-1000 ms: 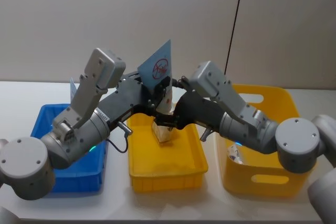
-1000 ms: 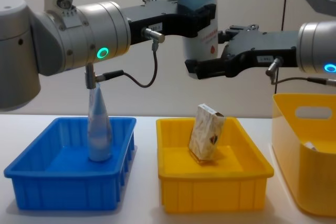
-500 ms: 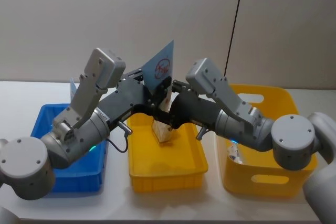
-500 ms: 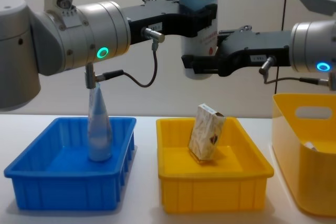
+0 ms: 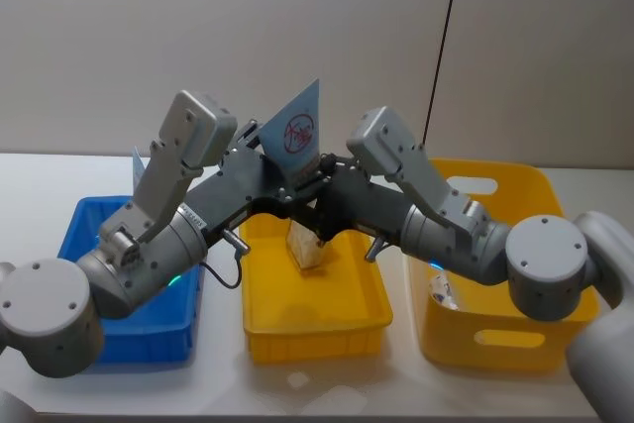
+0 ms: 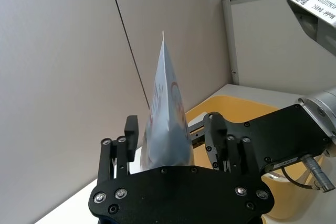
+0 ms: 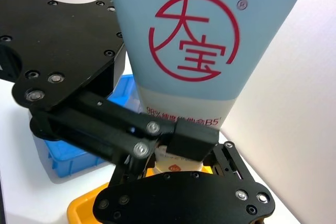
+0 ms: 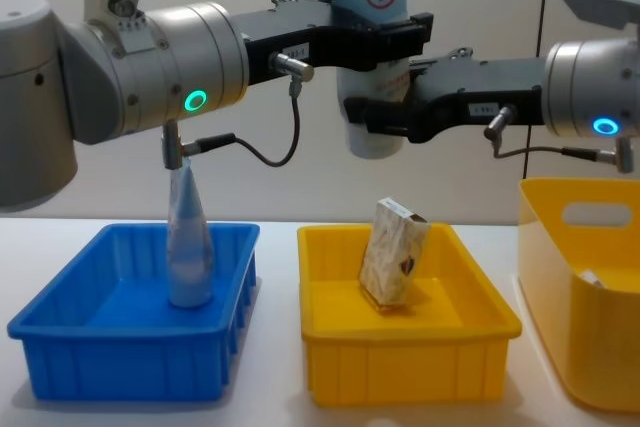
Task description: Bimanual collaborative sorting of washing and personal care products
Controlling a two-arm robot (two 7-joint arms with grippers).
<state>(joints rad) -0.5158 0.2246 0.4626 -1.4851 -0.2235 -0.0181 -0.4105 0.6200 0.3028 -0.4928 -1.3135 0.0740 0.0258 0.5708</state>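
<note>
Tube [image 8: 368,7] upright between right gripper's [image 8: 372,32] closed jaws.

- wall [image 5: 198,27]: plain pale grey-beige panels behind the work area, matte, evenly lit
- seam [image 5: 444,42]: thin dark vertical line running down the wall (slightly slanted in the head view)
- table [image 5: 30,185]: white, flat top, meeting the wall at its far edge
- frame [image 6: 231,35]: pale moulding edging a wall panel, seen in the left wrist view
</note>
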